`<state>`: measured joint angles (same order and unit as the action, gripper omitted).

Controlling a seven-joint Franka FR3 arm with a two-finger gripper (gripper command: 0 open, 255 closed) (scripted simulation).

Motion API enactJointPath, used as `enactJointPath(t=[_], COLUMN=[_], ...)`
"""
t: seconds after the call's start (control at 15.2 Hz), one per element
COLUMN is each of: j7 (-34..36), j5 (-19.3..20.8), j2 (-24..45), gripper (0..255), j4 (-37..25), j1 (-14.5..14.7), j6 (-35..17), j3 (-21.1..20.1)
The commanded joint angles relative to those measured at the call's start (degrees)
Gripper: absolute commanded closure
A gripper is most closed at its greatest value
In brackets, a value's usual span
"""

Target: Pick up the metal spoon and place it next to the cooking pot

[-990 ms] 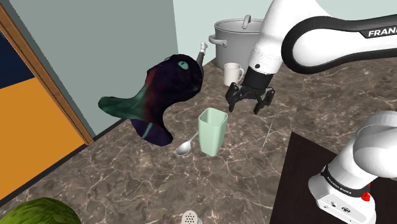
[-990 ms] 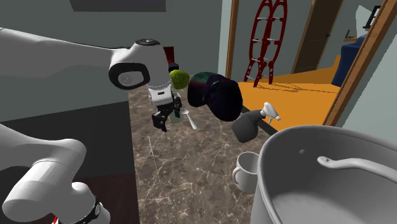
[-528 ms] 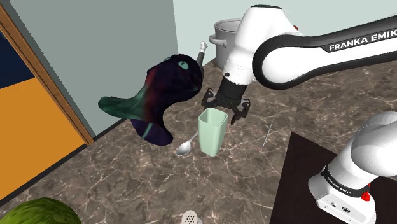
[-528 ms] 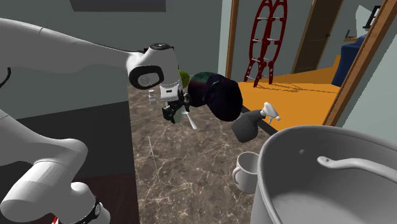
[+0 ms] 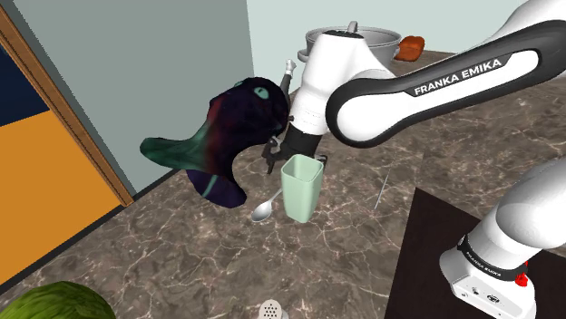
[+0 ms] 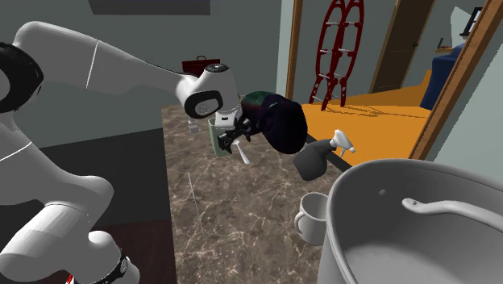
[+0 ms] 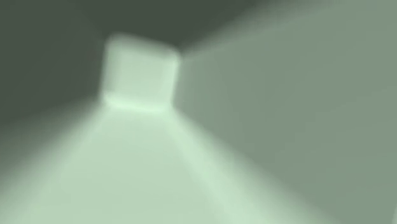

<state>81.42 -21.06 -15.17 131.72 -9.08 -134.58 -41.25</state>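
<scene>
Marbled counter (image 5: 181, 263) carries the metal spoon (image 5: 264, 210), lying flat just left of a pale green cup (image 5: 302, 186). Behind the cup hovers the gripper (image 5: 295, 159), which looks spread apart. I judge it should shift left and come down on the spoon's handle, avoiding the cup and the dark fish figure (image 5: 231, 136). Far behind stands the cooking pot (image 6: 387, 242).

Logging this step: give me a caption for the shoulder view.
Claw behind the pale green cup, spoon beside it on the counter, pot behind.
</scene>
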Motion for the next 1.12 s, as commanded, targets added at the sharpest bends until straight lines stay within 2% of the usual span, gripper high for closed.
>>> enactJointPath(t=[0.0, 0.2, 0.66, 0.73, 1.06], j7=[0.66, 1.44, 1.44, 1.44, 1.45], j5=[0.54, 1.59, 1.60, 1.60, 1.60], j2=[1.20, 3.07, 3.07, 3.07, 3.07], gripper=[0, 0, 0, 255, 255], j4=[0.46, 0.94, 0.93, 0.93, 0.92], j1=[-0.20, -0.57, -0.57, -0.57, -0.57], j6=[-1.70, -3.93, -3.92, -3.92, -3.91], j3=[-0.78, -1.76, -1.75, -1.75, -1.75])
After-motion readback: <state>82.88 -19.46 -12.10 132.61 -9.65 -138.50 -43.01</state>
